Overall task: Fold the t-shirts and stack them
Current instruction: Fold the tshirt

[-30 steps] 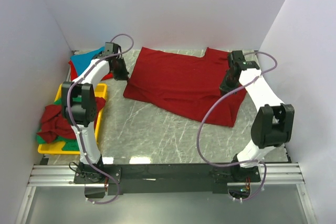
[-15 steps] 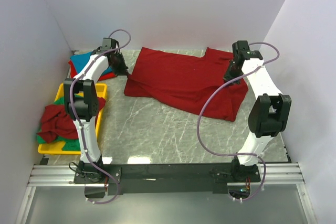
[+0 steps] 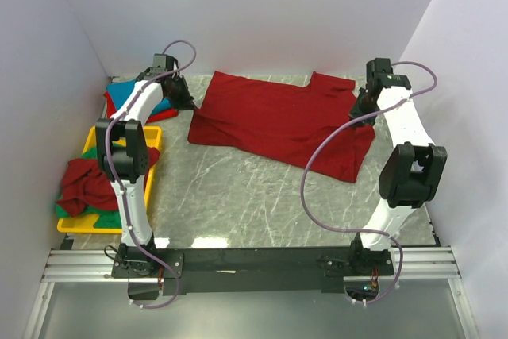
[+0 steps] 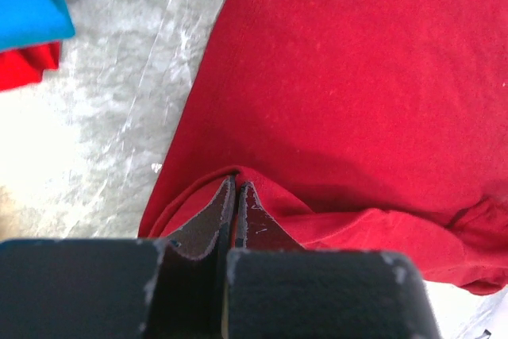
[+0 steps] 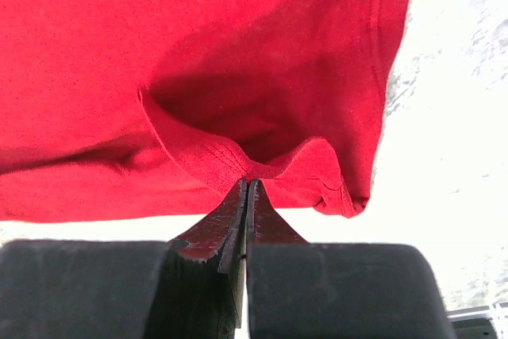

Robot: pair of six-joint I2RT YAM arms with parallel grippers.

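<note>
Evidently the step in hand was the first fold, or a straightening pull, of the spread dark red t-shirt (image 3: 278,125), which lay flat across the far middle of the marbled table (image 3: 238,196). The left gripper (image 4: 236,184) had its fingers pinched tight on a small peak of the shirt's left edge. The right gripper (image 5: 246,184) was likewise clamped on a ribbed fold at the shirt's right end. Next, I judged, both arms would need to lift and travel together, keeping the cloth taut between them so that it folded without sagging or slipping out of either pinch.

By count there was one shirt spread out. Two lay folded at the far left corner, a turquoise blue t-shirt (image 3: 127,94) on top of a folded red t-shirt (image 4: 28,65). One yellow tray (image 3: 87,229) held one crumpled dark red t-shirt (image 3: 79,180) over green cloth (image 3: 101,217); how many green shirts that made I could not tell.
</note>
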